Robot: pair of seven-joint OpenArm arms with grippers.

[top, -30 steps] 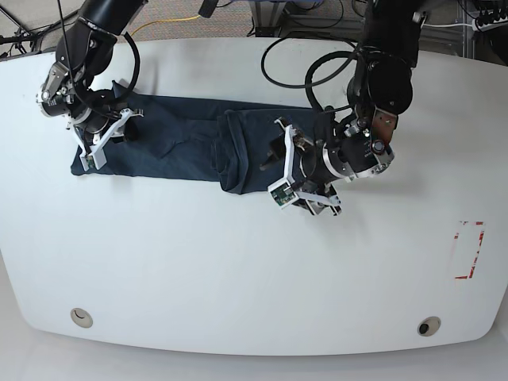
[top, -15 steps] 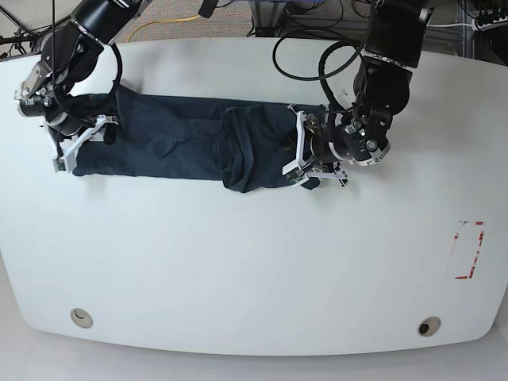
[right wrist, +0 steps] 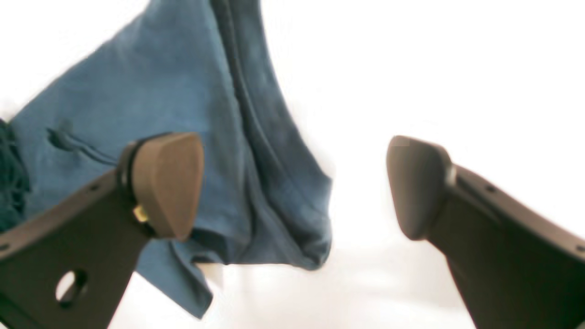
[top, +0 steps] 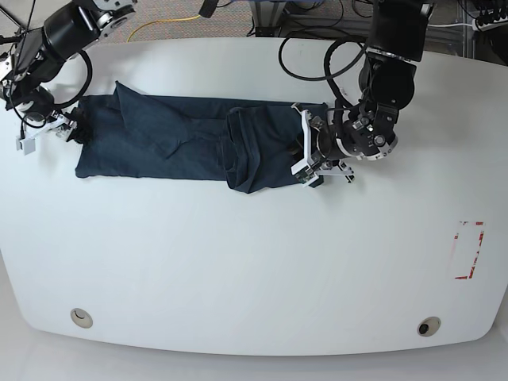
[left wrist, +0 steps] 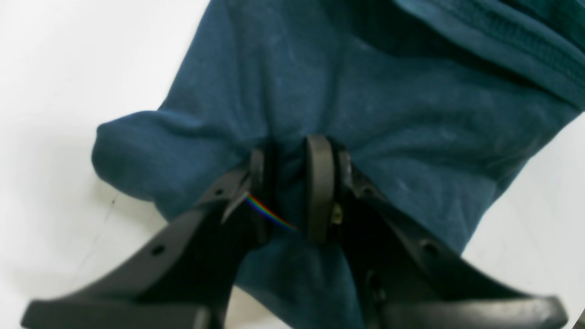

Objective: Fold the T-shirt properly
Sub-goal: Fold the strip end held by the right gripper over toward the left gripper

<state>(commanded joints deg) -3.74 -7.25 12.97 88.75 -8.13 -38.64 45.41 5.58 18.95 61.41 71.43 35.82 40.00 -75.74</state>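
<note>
The navy T-shirt [top: 175, 143] lies as a long folded strip across the far half of the white table [top: 238, 262]. My left gripper [top: 305, 161] sits at the strip's right end. In the left wrist view the left gripper [left wrist: 292, 155] is shut, with a fold of the T-shirt [left wrist: 388, 105] pinched between its fingers. My right gripper [top: 46, 131] hovers just off the strip's left end. In the right wrist view the right gripper [right wrist: 297, 183] is open wide, with nothing held, over a corner of the T-shirt [right wrist: 192, 91].
A red-marked rectangle [top: 469, 250] is on the table near its right edge. Two round holes [top: 80, 317] [top: 429, 326] sit near the front edge. Black cables [top: 317, 59] loop behind the left arm at the table's back.
My right gripper has moved left off the shirt's left end, which now lies stretched out. My left gripper has shifted up and a little right, still at the shirt's right end.
</note>
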